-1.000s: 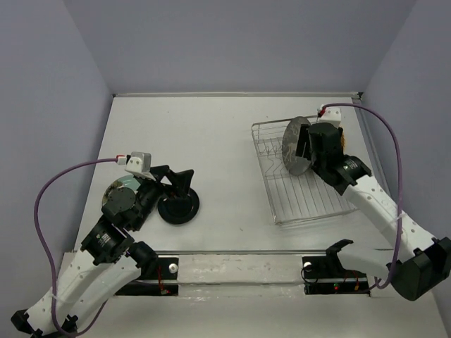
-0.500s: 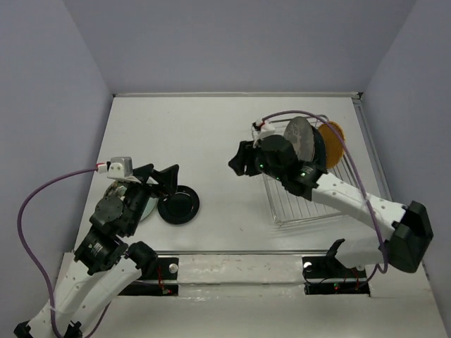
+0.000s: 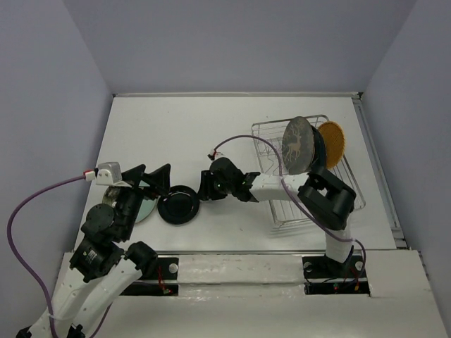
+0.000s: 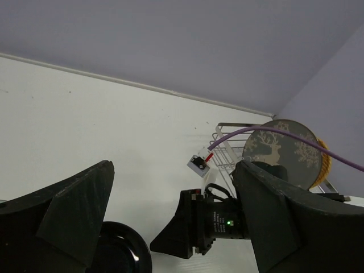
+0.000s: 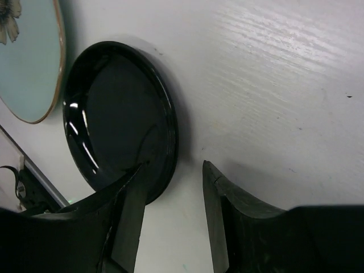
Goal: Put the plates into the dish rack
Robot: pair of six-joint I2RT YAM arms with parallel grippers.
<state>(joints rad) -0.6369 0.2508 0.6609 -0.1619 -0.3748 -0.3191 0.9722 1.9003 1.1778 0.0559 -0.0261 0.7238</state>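
While lying flat on table (image 3: pixel 211 127), small black plate (image 5: pixel 114 119), glossy, raised rim, is sitting beside pale green plate (image 5: pixel 28 57); right gripper (image 5: pixel 172 168) is closing at its rim; left gripper (image 3: pixel 148 176) is hovering spread.

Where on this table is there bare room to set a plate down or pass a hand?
The wide back stretch of the white table, left of the silver wire dish rack, is bare. Crowded: the near left, where the small glossy black plate, pale green floral plate, left gripper and right gripper cluster.
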